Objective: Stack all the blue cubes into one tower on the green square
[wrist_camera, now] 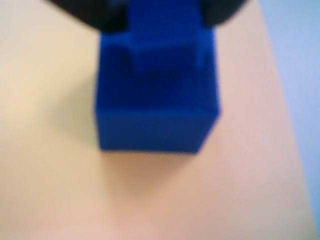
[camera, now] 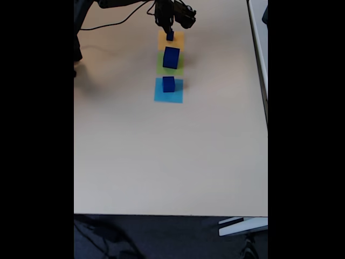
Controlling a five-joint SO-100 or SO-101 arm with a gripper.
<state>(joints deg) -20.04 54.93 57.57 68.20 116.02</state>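
Note:
In the fixed view three blue cubes stand in a column at the far side of the table. The large cube (camera: 171, 56) sits on the green square (camera: 170, 69). The medium cube (camera: 168, 83) sits on a light-blue square (camera: 168, 95). The small cube (camera: 170, 35) is over an orange square (camera: 171, 42), directly under my gripper (camera: 169, 31). The wrist view is blurred: a blue cube (wrist_camera: 157, 120) fills its middle. My dark fingertips (wrist_camera: 90, 12) stand at the top edge on either side of a blue shape. Whether they are pressing on it is unclear.
The beige table (camera: 161, 156) stretches wide toward the near edge. Black cables (camera: 113, 21) trail at the far left beside the arm's base. The table's right edge (camera: 266, 108) runs down the fixed view.

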